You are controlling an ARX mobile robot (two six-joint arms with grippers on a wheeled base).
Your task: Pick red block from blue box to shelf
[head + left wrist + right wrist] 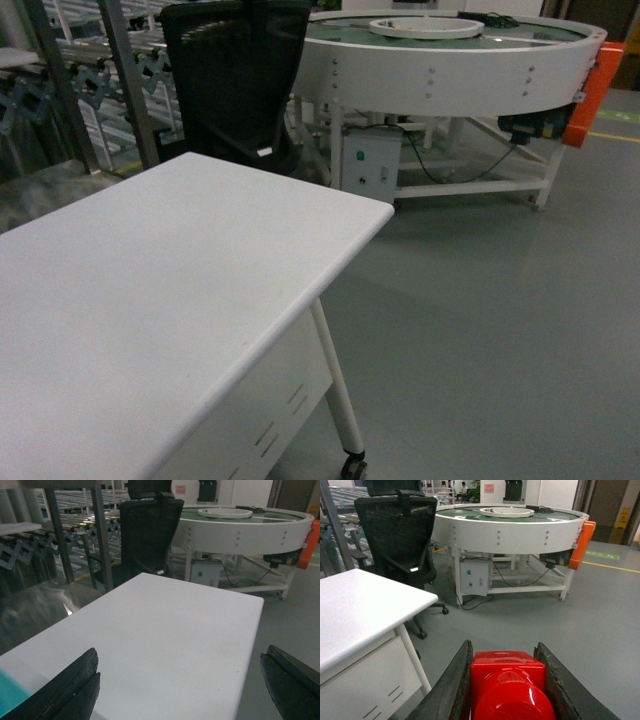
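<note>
Red block (507, 680), a small glossy plastic brick with one round stud, sits clamped between the dark fingers of the right claw (506, 690); we record that claw as closed on it, the block filling the gap from pad to pad. Ahead of and below the right claw lies grey floor, with the white flat-topped counter (365, 605) off to its left side. The left claw (175, 685) hangs above that counter with its jaws spread wide and nothing between them. A sliver of light turquoise at the lower corner beside its left finger may be the blue box (7, 695); we cannot confirm this. Beyond the left claw, behind the counter's far edge, stand steel uprights (102, 535), possibly the shelf, though we cannot tell. A black mesh office chair (235, 70) and a round white conveyor table (450, 60) stand further off.

We judge the pick complete and the carry in hand. The next move calls for bringing the right claw round to an open tier of the shelf, then setting the block down flat before release.
</note>
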